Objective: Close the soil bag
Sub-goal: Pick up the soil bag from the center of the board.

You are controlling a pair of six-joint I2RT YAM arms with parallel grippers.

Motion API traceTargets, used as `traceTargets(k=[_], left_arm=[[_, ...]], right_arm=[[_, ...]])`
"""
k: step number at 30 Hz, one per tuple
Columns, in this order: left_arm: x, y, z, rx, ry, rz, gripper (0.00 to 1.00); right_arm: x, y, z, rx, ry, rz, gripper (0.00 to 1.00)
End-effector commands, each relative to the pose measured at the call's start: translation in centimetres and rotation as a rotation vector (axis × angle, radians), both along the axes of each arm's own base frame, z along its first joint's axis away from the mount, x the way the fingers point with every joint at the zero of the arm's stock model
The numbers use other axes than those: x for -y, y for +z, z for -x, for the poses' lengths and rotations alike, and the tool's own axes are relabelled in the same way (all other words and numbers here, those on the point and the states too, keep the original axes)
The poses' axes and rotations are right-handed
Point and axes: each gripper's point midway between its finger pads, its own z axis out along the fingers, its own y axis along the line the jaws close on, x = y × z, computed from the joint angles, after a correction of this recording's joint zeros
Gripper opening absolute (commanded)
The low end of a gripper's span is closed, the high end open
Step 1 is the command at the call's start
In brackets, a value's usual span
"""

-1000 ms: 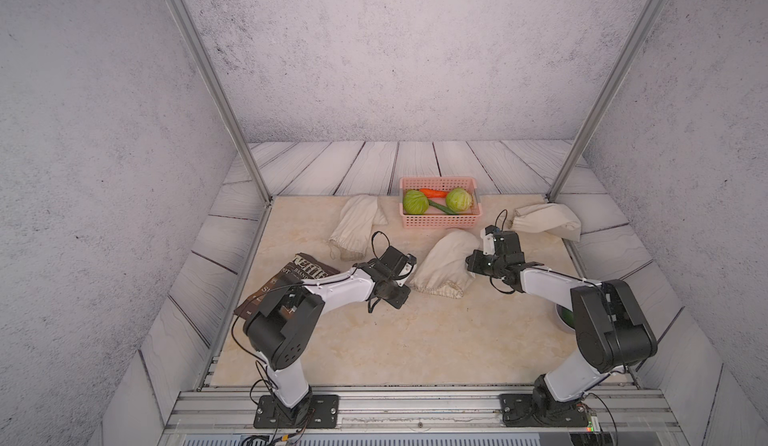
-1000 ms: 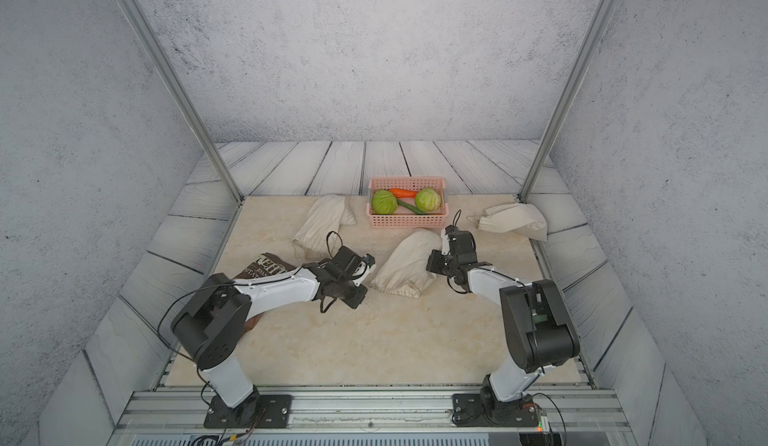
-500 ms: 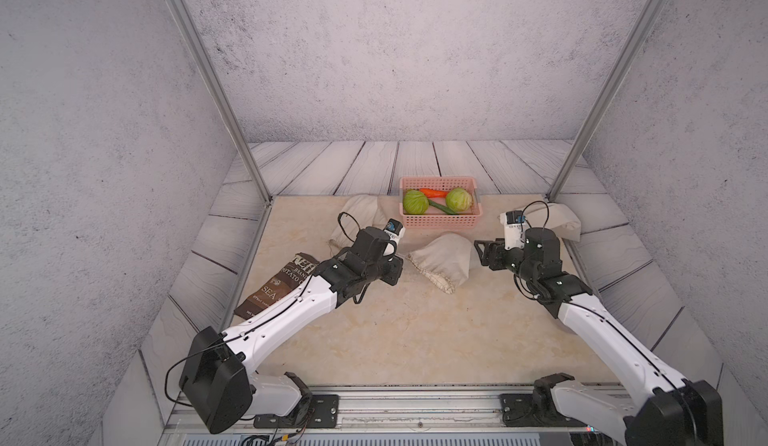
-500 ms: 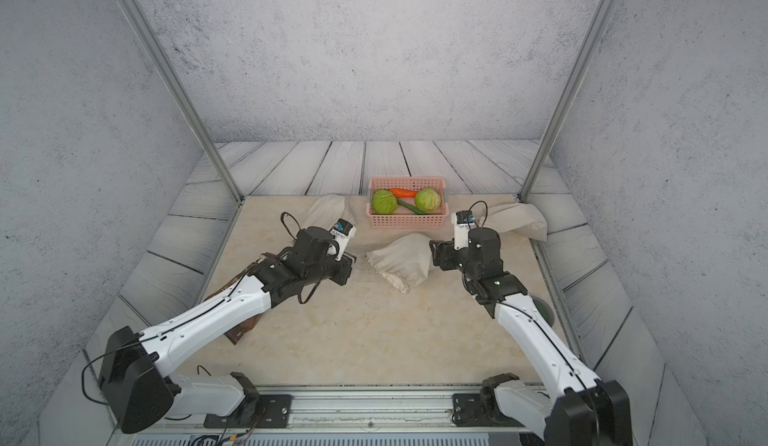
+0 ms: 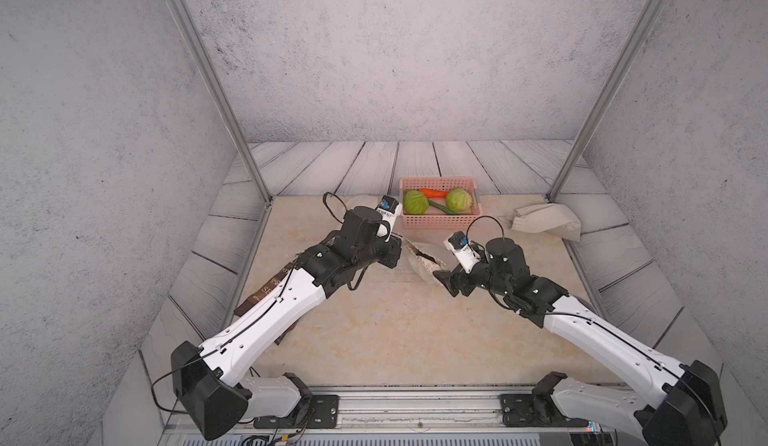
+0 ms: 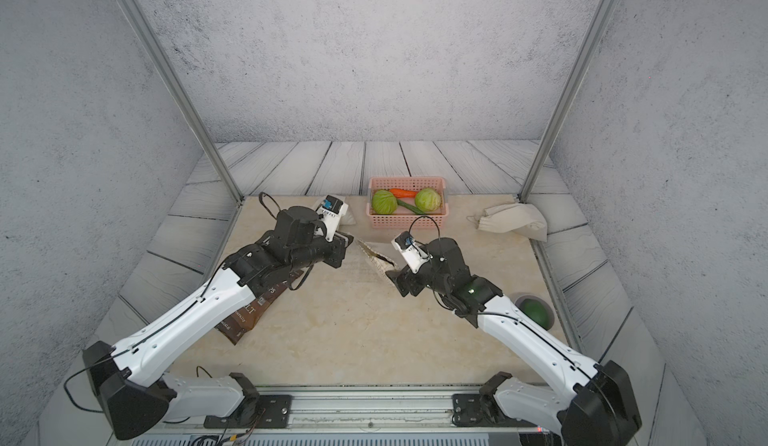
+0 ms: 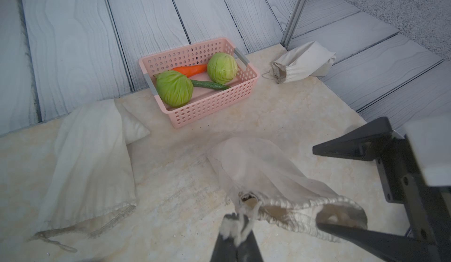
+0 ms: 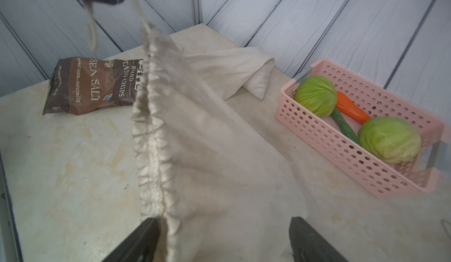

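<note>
The soil bag [image 5: 424,257] [image 6: 376,255] is a beige cloth drawstring sack lying mid-table, its gathered mouth raised between my two grippers. My left gripper [image 7: 238,218] [image 5: 395,240] [image 6: 350,241] is shut on the bag's drawstring [image 7: 241,220], and the cord runs taut to the hem [image 8: 156,102]. On the opposite side of the mouth, my right gripper [image 8: 225,224] [image 5: 442,279] [image 6: 395,279] is open. The sack's cloth [image 8: 207,138] lies between its fingers, with one fingertip [image 7: 341,226] at the rim of the mouth. The soil inside is hidden.
A pink basket [image 5: 440,221] [image 7: 214,107] of cabbages, a carrot and a cucumber stands just behind. A brown chips bag [image 6: 249,315] [image 8: 90,85] lies under the left arm. Other cloth sacks lie at back left [image 7: 92,160] and back right [image 5: 544,221]. A green ball in a bowl [image 6: 534,309] sits near the right edge.
My right gripper has opened from shut. Both arms have risen and their elbows have swung back and outward. The sack, flat and wide before, now has its mouth lifted and drawn narrower.
</note>
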Motion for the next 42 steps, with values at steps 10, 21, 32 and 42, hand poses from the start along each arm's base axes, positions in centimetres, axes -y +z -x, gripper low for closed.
traceTargets(k=[10, 21, 32, 42], left_arm=[[-1.3, 2.1, 0.1, 0.069, 0.025, 0.024, 0.0], [-5.2, 4.1, -0.8, 0.038, 0.09, 0.116, 0.0], [-3.2, 6.7, 0.6, 0.03, -0.032, 0.208, 0.0], [-2.5, 7.8, 1.2, 0.012, -0.076, 0.225, 0.0]], right_arm=[[-0.2, -2.2, -2.5, -0.071, -0.118, 0.155, 0.49], [7.7, 0.3, -6.4, -0.078, -0.451, 0.224, 0.21], [1.2, 9.7, -1.2, 0.073, -0.125, -0.087, 0.76], [-4.8, 11.6, 0.6, 0.147, 0.019, -0.08, 0.82]])
